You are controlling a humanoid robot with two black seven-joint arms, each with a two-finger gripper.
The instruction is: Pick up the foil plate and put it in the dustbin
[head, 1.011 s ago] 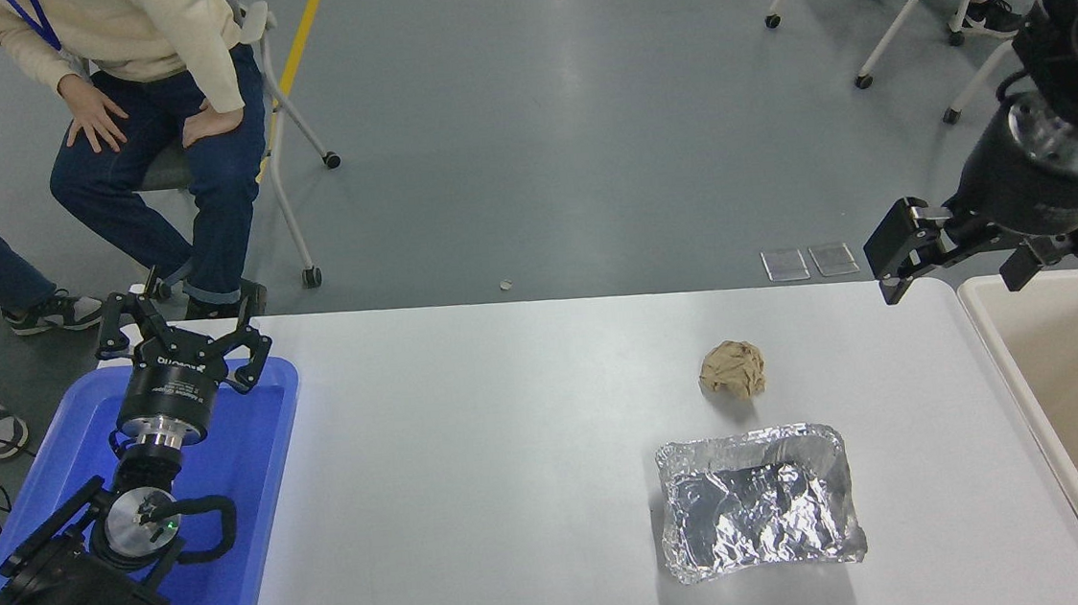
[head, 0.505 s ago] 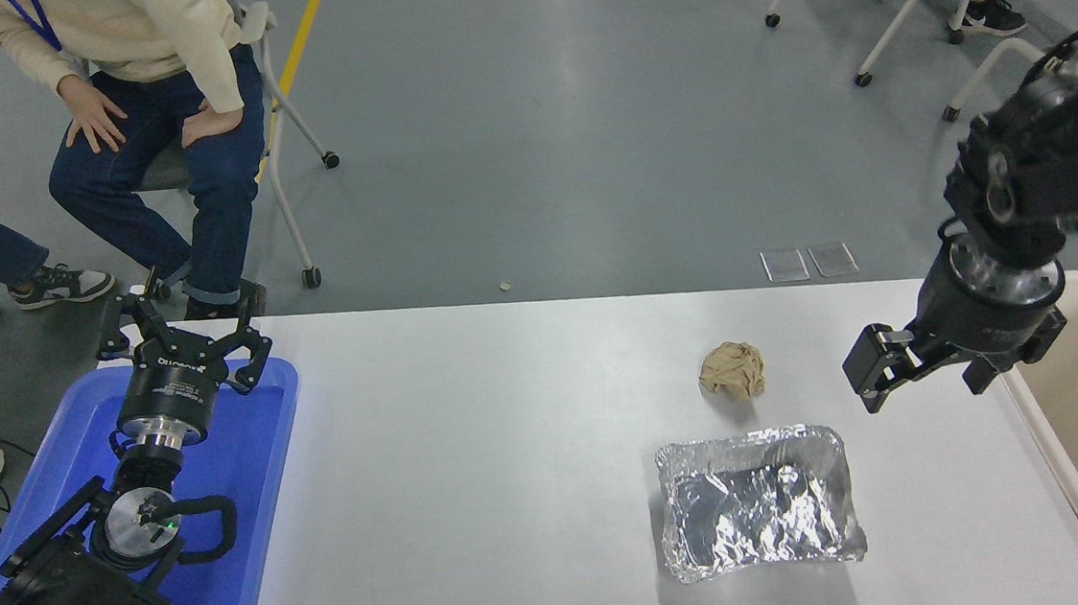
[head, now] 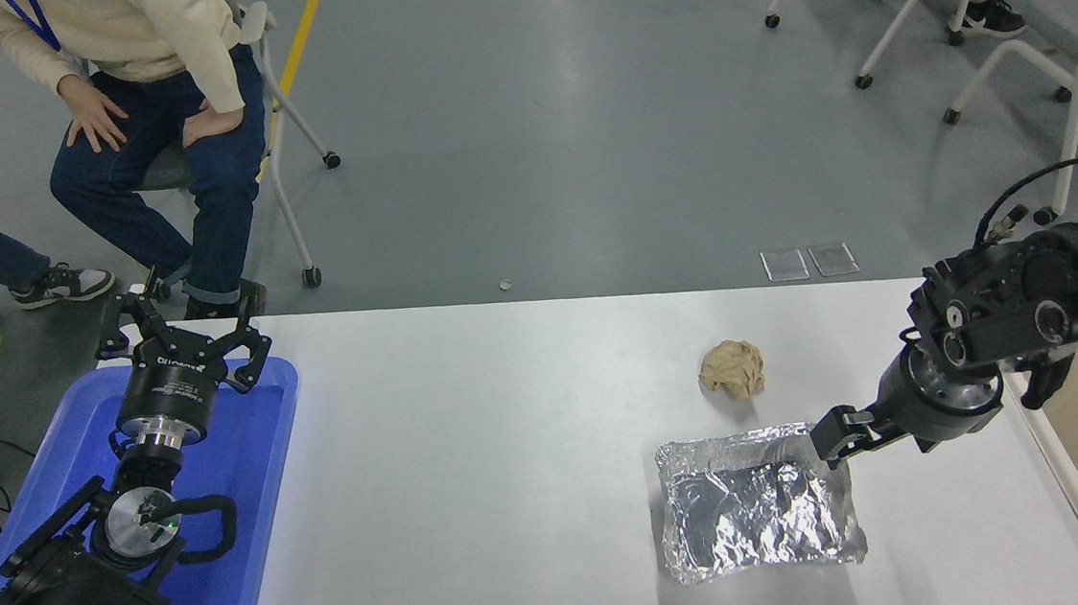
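The foil plate (head: 758, 514) lies open side up on the white table (head: 476, 481), right of the middle near the front. My right gripper (head: 879, 441) is low over the table at the plate's far right corner, open and empty, with its left finger (head: 836, 434) above the plate's rim. The dustbin (head: 1070, 492) stands at the table's right end, partly cut off by the picture's edge and partly behind my right arm. My left gripper (head: 178, 339) is parked open over the blue tray at the lower left.
A crumpled tan paper ball (head: 733, 369) lies just beyond the foil plate. The blue tray (head: 255, 479) sits at the table's left end. A person (head: 147, 93) sits on a chair beyond the far left edge. More chairs stand at the back right.
My right arm has come down and leftward from above the dustbin's far corner to above the foil plate's far right corner. The plate, the paper ball and the left arm have not moved.
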